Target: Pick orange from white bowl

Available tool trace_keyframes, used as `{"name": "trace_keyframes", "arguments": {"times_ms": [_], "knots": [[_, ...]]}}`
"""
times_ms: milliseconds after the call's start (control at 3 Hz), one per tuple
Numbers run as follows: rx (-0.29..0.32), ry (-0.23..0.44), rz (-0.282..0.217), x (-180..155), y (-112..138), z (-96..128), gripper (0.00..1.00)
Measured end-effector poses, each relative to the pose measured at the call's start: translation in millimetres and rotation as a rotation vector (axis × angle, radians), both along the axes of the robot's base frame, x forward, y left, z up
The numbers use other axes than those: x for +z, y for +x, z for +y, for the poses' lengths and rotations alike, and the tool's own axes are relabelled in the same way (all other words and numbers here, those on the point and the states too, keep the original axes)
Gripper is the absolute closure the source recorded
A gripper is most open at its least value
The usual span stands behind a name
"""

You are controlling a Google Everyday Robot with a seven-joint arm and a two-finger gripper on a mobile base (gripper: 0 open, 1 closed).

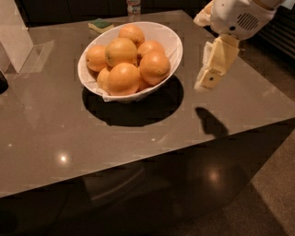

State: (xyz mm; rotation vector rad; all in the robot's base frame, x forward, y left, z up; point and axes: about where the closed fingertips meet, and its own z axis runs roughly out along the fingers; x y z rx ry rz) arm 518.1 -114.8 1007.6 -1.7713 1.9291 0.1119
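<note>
The white bowl (171,42) stands on the brown glossy table (50,129), left of centre. It holds several oranges piled together; a large one (122,78) lies at the front, another (154,67) to its right and one (120,51) on top. My gripper (208,79) hangs from the white arm (237,16) at the upper right. It is in the air above the table, just right of the bowl's rim, apart from bowl and fruit. Its shadow (209,122) falls on the table below.
A green and yellow sponge (100,25) lies behind the bowl. A bottle base (133,8) stands at the table's back edge. A pale upright panel (14,34) stands at the far left. The table's front edge (138,156) drops to a dark floor.
</note>
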Motion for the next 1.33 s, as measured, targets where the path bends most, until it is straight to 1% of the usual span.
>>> {"name": "trace_keyframes", "arguments": {"times_ms": [667,1000,1333], "knots": [[-0.005,0.025,-0.003,0,3,3,0.0],[0.032,0.076,0.018,-9,14,24,0.0],[0.099,0.099,0.059,-22,25,51,0.0]]}}
